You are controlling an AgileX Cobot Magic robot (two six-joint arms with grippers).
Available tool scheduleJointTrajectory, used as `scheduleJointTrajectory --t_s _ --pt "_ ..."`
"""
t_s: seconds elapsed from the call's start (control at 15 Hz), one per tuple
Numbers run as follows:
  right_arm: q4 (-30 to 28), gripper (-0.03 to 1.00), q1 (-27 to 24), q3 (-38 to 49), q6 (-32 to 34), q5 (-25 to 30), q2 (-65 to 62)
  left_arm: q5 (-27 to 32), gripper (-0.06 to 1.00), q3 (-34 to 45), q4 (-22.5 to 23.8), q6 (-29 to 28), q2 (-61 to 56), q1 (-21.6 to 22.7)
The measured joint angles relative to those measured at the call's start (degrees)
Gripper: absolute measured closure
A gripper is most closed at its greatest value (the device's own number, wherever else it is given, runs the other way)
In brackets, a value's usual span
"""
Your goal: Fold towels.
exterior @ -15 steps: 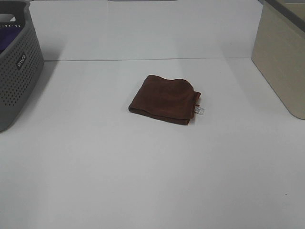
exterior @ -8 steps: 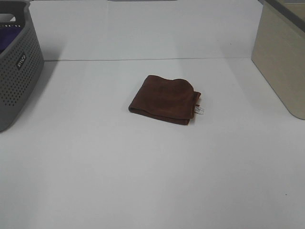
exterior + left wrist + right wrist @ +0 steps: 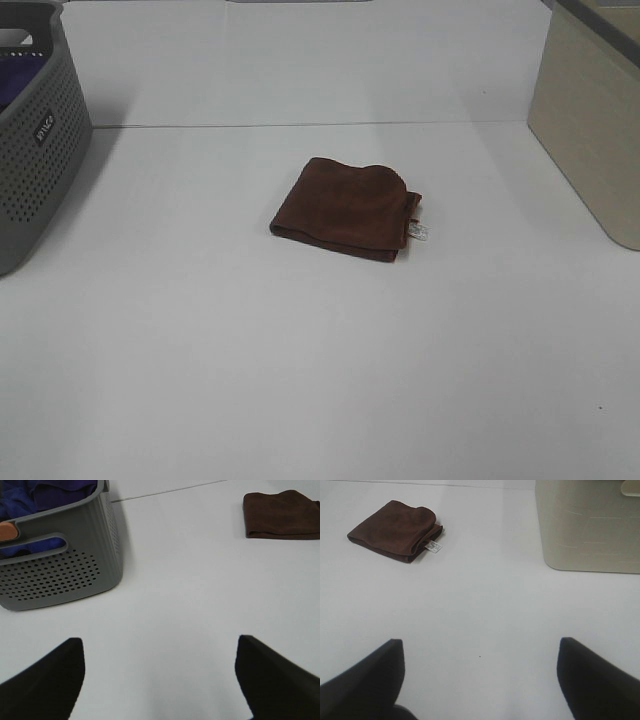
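Nearest, both wrist views show the left gripper [image 3: 159, 680] and right gripper [image 3: 480, 680] with fingers spread apart over bare white counter [image 3: 300, 380], holding nothing. Mid-counter lies the folded brown towel [image 3: 347, 208], its white tag [image 3: 420, 231] at its 4 o'clock corner. Farther out, a grey basket [image 3: 40, 150] with purple cloth [image 3: 45, 492] sits at 10 o'clock, a beige bin [image 3: 590, 130] at 2 o'clock.

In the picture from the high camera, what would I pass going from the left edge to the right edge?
Grey perforated laundry basket → folded reddish-brown towel → its small white tag → beige bin.
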Motion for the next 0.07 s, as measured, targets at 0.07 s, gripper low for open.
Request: scheduleJointTrajectory --t_s 0.07 --pt "0.0 0.16 0.0 0.0 0.0 0.0 0.0 0.0 0.18 0.0 0.0 0.0 0.0 0.0"
